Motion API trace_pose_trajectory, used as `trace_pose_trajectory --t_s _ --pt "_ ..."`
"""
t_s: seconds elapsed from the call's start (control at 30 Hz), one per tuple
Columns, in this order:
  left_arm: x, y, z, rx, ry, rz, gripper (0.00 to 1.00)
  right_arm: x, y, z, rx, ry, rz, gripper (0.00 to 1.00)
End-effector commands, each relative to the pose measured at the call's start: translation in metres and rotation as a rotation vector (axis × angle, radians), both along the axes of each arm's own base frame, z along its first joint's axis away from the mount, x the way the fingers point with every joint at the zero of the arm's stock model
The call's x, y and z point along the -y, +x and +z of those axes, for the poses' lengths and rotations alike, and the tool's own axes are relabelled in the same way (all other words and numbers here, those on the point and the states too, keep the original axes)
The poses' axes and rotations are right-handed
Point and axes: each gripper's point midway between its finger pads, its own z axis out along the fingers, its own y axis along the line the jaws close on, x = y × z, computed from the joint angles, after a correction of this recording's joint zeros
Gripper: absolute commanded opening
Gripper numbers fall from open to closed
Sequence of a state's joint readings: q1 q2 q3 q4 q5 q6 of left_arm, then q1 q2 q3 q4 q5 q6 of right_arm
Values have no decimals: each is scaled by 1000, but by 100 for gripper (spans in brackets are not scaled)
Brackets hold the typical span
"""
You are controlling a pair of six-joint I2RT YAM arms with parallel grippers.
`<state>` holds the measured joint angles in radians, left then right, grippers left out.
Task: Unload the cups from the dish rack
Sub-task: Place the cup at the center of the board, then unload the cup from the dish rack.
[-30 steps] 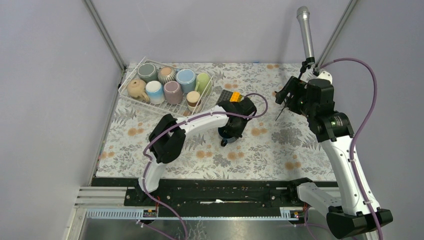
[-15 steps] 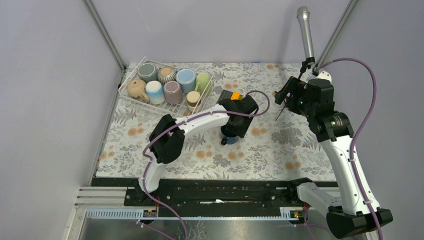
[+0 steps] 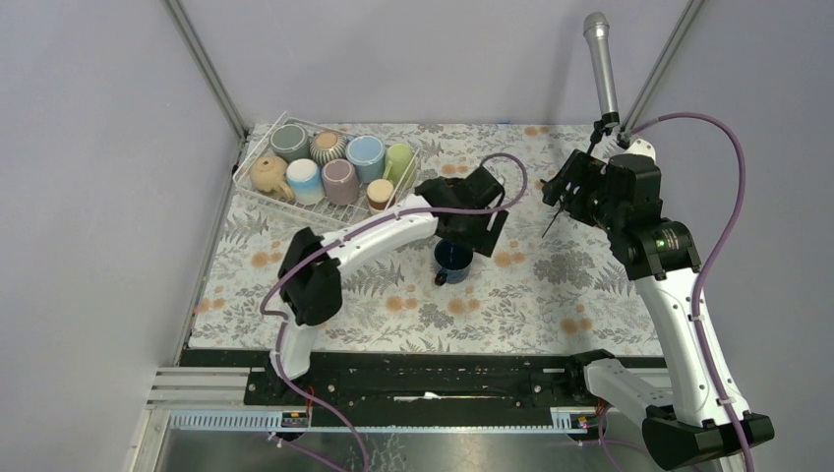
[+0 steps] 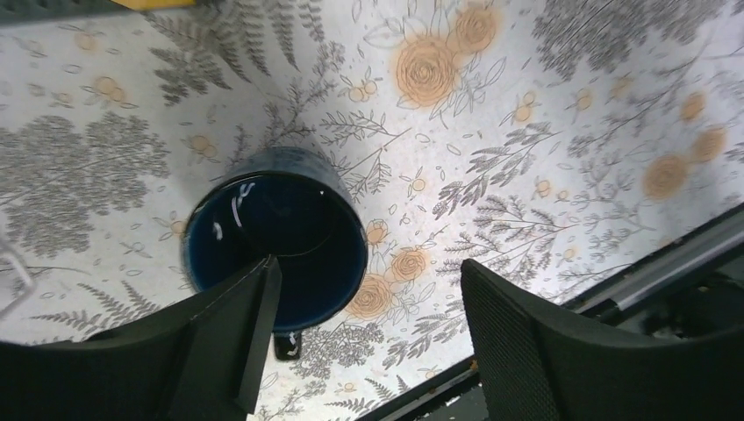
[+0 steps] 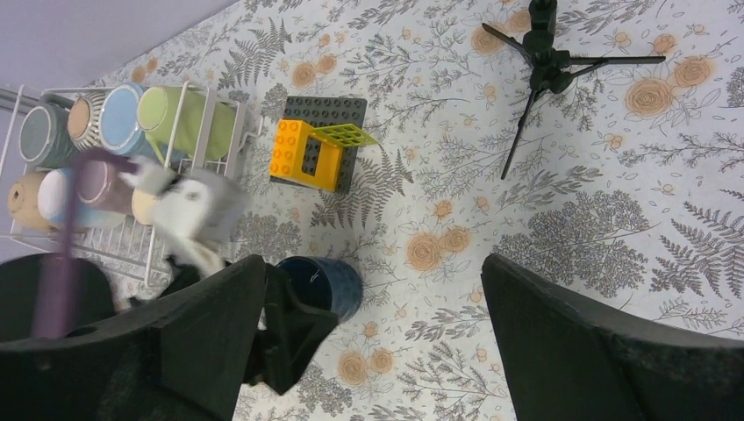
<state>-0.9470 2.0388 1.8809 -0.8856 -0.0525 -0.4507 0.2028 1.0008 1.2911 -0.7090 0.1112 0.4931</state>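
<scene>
Evidently one unloading is wrapping up: the navy mug (image 3: pixel 452 263) is standing upright on the table (image 3: pixel 551 300), well apart from the dish rack (image 3: pixel 239 175), with its handle turning toward the near side. The left jaws are hanging above it and a little beyond it, spread wide and grasping nothing. In the left wrist view the two black fingers (image 4: pixel 224 338) are framing the mug's dark mouth from above. One of them is overlapping the rim in the picture, but it seems to be riding clear of it.

The other cups (image 3: pixel 340 181) are sitting packed together in the rack at the far-left corner, so most of the job is waiting. Judging from this, the next move is asking the left arm to swing over to the rack and avoid the yellow and green blocks (image 5: pixel 316 145) lying between. It should then line up on a cup along the near right side, such as the small cream one (image 3: pixel 380 195). The cups are touching one another, so one finger probably needs to be squeezing down a cup's outside, between neighbours.

The right jaws are idling high over the far right of the table near a small black tripod (image 5: pixel 544 61), parted wide and empty.
</scene>
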Motion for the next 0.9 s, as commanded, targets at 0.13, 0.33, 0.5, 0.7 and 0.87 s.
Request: trace_pose_trajectory --t_s 0.13,0.33,0.5,0.7,0.87 --pt "-49 42 122 195 -199 158 88 -3 1 10 19 1 27 100" --pt "-114 76 145 272 -178 318 94 -16 7 -2 -11 26 80 100" --pt "-173 107 145 314 -88 461 97 -28 13 -12 -50 47 137 100" --pt "-213 143 120 304 10 556 99 -40 18 -19 -67 47 186 100" --pt "-214 162 100 277 44 567 99 -49 17 -24 -80 39 214 100"
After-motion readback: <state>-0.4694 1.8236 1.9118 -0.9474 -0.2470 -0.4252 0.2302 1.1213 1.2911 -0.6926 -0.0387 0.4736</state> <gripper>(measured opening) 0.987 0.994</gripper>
